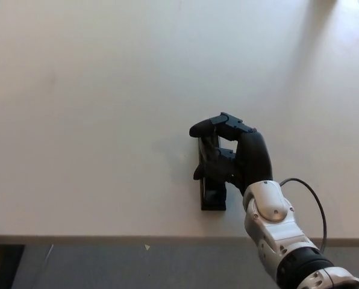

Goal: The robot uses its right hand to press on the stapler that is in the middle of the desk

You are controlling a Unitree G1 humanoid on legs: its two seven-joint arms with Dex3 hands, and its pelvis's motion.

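- Head view, looking down on a pale, off-white tabletop [95, 120]; its near edge runs across the bottom of the picture, with a grey strip of floor [137, 265] below.
- Black stapler [213, 195] lies flat on the tabletop, close to the near edge, a little right of picture centre. Long axis runs roughly away from the robot. The near end shows clear; the far part is covered by the hand.
- Right hand [237, 153] comes in from the lower right, sitting over the far half of the stapler. Fingers curled and set narrow, not spread: one finger [205, 127] hooks across beyond the stapler's far end, pointing toward picture left; another lies lower across the stapler body.
- Whether the hand clasps the stapler or only bears down on it cannot be told from this angle; it is in contact or very nearly so.
- White and silver forearm [276, 223] runs from the wrist to the lower right corner. A thin black cable [315, 201] loops out beside it, over the tabletop.
- Left hand does not show.
- Soft shadow bands cross the top right corner of the tabletop.
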